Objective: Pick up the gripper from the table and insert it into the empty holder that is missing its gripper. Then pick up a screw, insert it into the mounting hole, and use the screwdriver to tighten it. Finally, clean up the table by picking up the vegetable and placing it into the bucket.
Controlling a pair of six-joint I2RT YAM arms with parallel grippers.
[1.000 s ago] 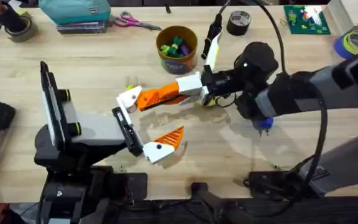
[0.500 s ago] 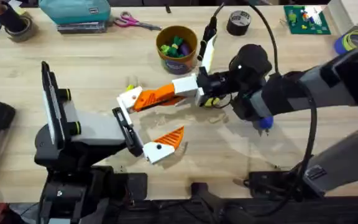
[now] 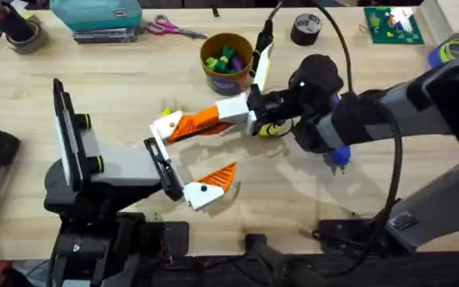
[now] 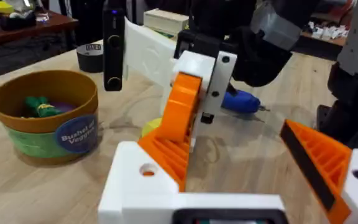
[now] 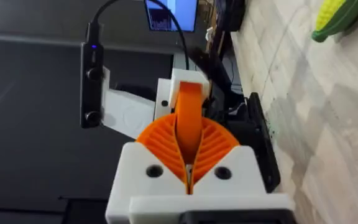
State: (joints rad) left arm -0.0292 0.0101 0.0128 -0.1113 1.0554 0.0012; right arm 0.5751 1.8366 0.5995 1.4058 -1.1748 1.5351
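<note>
Both arms converge mid-table, right gripper [image 3: 213, 119] apparently pinching orange gripper [image 4: 182, 115]

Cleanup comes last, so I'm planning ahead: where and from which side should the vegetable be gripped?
Grip the vegetable across its narrow middle, coming straight down from above. It is oblong and lies flat on the table, so its two long sides offer opposing faces close together. The rounded ends would probably slip out of a pinch.
</note>
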